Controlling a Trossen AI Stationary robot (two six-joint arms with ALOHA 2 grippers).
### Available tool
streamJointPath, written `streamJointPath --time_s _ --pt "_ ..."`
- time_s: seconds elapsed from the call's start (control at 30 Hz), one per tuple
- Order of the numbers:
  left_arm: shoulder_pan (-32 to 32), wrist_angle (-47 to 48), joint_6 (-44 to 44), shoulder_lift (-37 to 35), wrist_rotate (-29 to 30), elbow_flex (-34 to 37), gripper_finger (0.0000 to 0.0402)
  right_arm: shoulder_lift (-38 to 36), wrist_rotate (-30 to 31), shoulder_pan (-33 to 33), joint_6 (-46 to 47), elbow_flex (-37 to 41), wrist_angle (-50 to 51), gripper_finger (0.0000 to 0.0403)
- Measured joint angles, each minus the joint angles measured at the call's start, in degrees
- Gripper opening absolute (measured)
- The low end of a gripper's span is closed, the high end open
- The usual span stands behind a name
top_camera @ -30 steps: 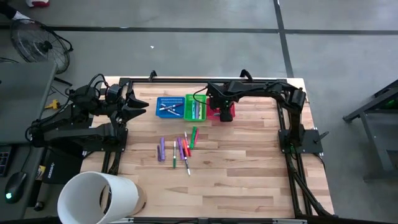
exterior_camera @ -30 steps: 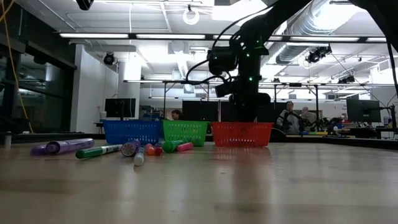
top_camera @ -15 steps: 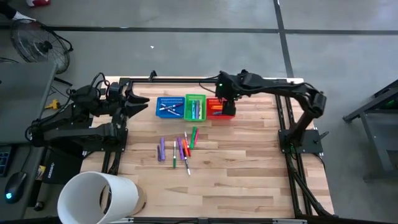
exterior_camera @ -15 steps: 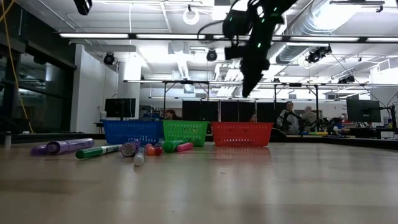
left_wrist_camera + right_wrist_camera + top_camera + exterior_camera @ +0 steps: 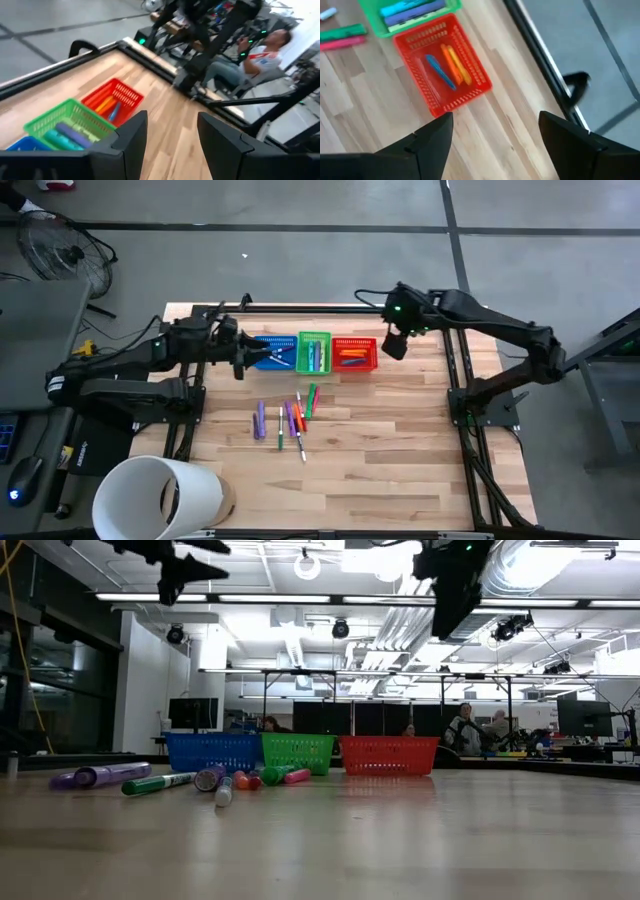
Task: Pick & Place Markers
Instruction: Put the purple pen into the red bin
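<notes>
Left gripper (image 5: 240,360), jaws spread and empty, hovers over the blue basket (image 5: 272,352); loose markers (image 5: 285,418) lie at six o'clock on the bench, crowded enough to risk double grabs. Right gripper (image 5: 393,345), jaws released, hangs at three o'clock of the red basket (image 5: 354,354).

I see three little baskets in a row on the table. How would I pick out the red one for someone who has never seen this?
Start at the wooden table and find the row of three mesh baskets along its far edge. The red basket is the end one on the right arm's side, next to the green basket. It alone holds orange markers and one blue marker.
</notes>
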State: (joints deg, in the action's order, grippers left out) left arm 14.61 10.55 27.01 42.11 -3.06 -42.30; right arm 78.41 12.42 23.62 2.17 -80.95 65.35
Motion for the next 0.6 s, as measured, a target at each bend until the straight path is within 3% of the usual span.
streamJointPath --time_s 0.17,0.37,0.6 --pt "0.0 0.35 2.16 3.62 1.08 0.0 0.0172 -3.48 3.42 0.0 4.45 0.0 2.75 0.0283" --pt "0.0 1.05 11.55 9.61 2.88 0.0 0.0172 -5.23 6.69 0.01 8.04 0.0 4.61 0.0283" --pt "0.0 8.79 22.95 14.01 6.62 -0.02 0.0172 -5.35 6.71 0.0 1.3 0.0 5.42 0.0283"
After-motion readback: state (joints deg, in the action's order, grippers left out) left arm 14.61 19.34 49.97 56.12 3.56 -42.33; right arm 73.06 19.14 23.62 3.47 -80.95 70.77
